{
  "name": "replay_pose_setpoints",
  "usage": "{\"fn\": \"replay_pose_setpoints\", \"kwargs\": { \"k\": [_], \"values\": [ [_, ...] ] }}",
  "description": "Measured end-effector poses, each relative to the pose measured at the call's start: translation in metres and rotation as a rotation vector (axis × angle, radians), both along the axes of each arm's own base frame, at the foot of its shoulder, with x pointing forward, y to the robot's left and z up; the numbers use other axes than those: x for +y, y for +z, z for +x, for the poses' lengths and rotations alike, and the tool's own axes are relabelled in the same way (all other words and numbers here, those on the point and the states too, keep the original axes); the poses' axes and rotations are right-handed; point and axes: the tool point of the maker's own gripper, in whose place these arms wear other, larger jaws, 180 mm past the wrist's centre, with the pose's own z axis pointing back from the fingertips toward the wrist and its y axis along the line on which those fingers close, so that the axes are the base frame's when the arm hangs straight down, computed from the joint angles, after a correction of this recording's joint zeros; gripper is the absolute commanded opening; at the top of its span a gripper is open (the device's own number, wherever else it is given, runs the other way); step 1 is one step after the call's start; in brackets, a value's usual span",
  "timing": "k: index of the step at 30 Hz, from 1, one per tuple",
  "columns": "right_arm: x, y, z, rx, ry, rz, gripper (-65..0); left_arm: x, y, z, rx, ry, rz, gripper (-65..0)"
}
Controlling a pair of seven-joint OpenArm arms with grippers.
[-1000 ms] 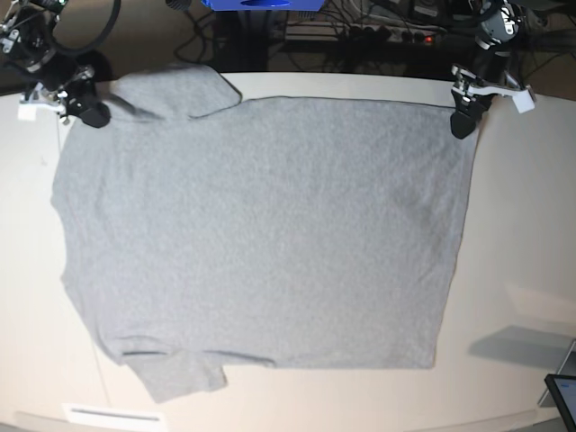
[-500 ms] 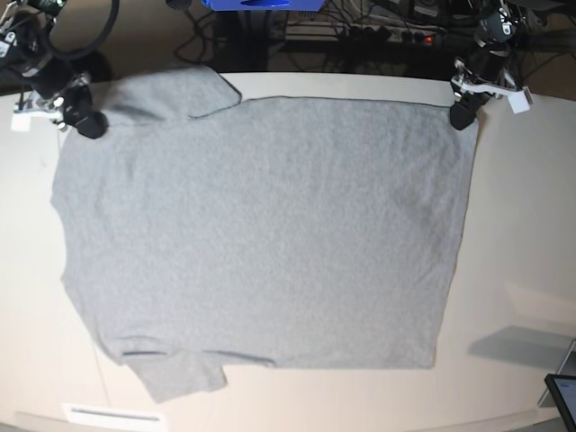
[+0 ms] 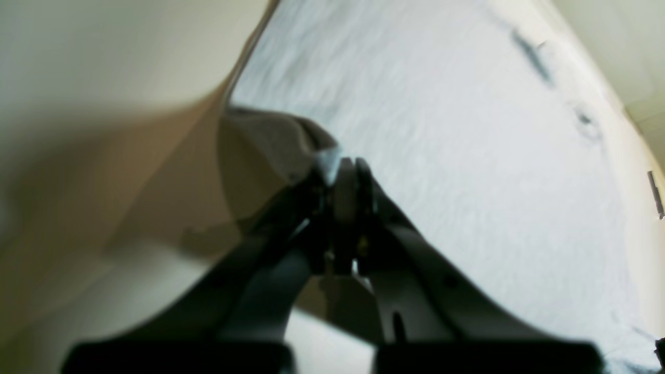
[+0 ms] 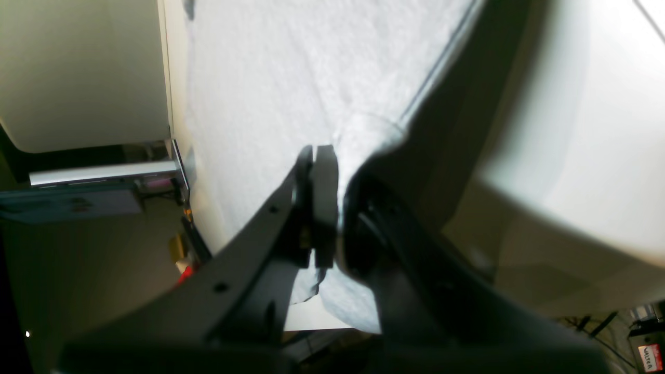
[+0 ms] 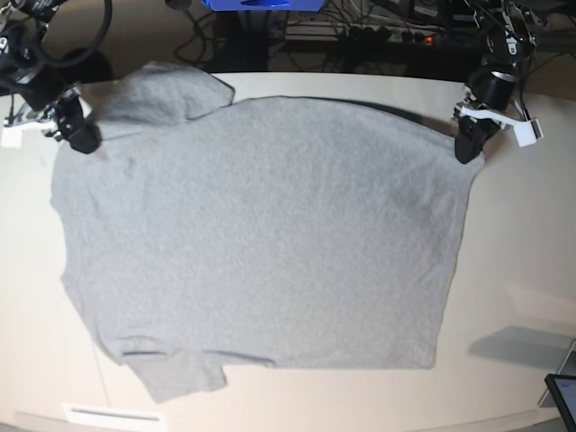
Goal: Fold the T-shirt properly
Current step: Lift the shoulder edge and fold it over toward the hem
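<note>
The grey T-shirt (image 5: 261, 234) lies spread plain side up on the pale table (image 5: 522, 252), one sleeve at the far left (image 5: 175, 90) and the other at the near left (image 5: 180, 378). My left gripper (image 5: 465, 148) is shut on the shirt's far right corner, which it holds raised so that a dark shadow shows under the far edge. The left wrist view shows that gripper (image 3: 345, 166) pinching a fold of the T-shirt (image 3: 467, 156). My right gripper (image 5: 79, 137) is shut on the cloth at the far left by the shoulder; the right wrist view shows this gripper (image 4: 322, 153) clamping the T-shirt (image 4: 291, 67).
Beyond the table's far edge are a blue object (image 5: 261, 4), cables and a power strip (image 5: 378, 36). A dark screen (image 5: 563, 396) pokes in at the near right corner. A white strip (image 5: 112, 415) lies at the near left edge.
The left gripper closed on the far right corner and pulled it up and toward the near side. The right gripper drifted left with its cloth. The far edge has risen.
</note>
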Motion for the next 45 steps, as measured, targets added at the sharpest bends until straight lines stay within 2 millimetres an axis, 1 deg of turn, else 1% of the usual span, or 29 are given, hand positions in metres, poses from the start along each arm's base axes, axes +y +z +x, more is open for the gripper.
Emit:
{"fn": "replay_pose_setpoints", "kwargs": {
  "k": [1, 5, 10, 14, 17, 19, 24, 27, 30, 32, 35, 39, 42, 45],
  "values": [
    [0.001, 0.001, 0.001, 0.002, 0.022, 0.0, -64.9, 0.0, 0.002, 0.001, -0.005, -0.001, 0.003, -65.0],
    [0.003, 0.014, 0.02, -0.047, 0.051, 0.001, -64.9, 0.001, 0.005, 0.009, -0.019, -0.01, 0.01, -65.0],
    [0.005, 0.019, 0.027, -0.065, 0.064, 0.006, -64.9, 0.007, 0.019, 0.022, -0.059, -0.01, 0.052, -65.0],
    [0.005, 0.023, 0.034, -0.084, 0.066, 0.006, -64.9, 0.016, 0.02, 0.025, -0.041, -0.001, 0.138, -65.0],
    [0.006, 0.025, 0.037, -0.09, 0.072, 0.006, -64.9, 0.016, 0.023, 0.029, -0.054, 0.001, 0.141, -65.0],
    [0.006, 0.029, 0.043, -0.11, 0.07, 0.004, -64.9, 0.016, 0.023, 0.03, -0.054, 0.0, 0.142, -65.0],
    [0.019, 0.033, 0.054, -0.126, 0.121, 0.01, -64.9, 0.016, 0.026, 0.034, -0.07, 0.005, 0.139, -65.0],
    [0.019, 0.037, 0.06, -0.144, 0.124, 0.003, -64.9, 0.017, 0.029, 0.037, -0.079, 0.008, 0.141, -65.0],
    [0.022, 0.041, 0.065, -0.158, 0.135, 0.005, -64.9, 0.028, 0.031, 0.032, -0.085, 0.046, 0.148, -65.0],
    [0.021, 0.044, 0.07, -0.168, 0.135, -0.004, -64.9, 0.034, 0.036, 0.035, -0.095, 0.066, 0.15, -65.0],
    [0.016, 0.04, 0.076, -0.15, 0.131, -0.059, -64.9, 0.036, 0.045, 0.044, -0.128, 0.066, 0.159, -65.0],
    [0.016, 0.045, 0.081, -0.167, 0.132, -0.062, -64.9, 0.042, 0.044, 0.04, -0.119, 0.084, 0.164, -65.0],
    [0.014, 0.049, 0.085, -0.179, 0.133, -0.068, -64.9, 0.043, 0.05, 0.048, -0.14, 0.095, 0.158, -65.0],
    [0.01, 0.049, 0.085, -0.174, 0.136, -0.085, -64.9, 0.044, 0.048, 0.047, -0.127, 0.108, 0.152, -65.0]
  ]
}}
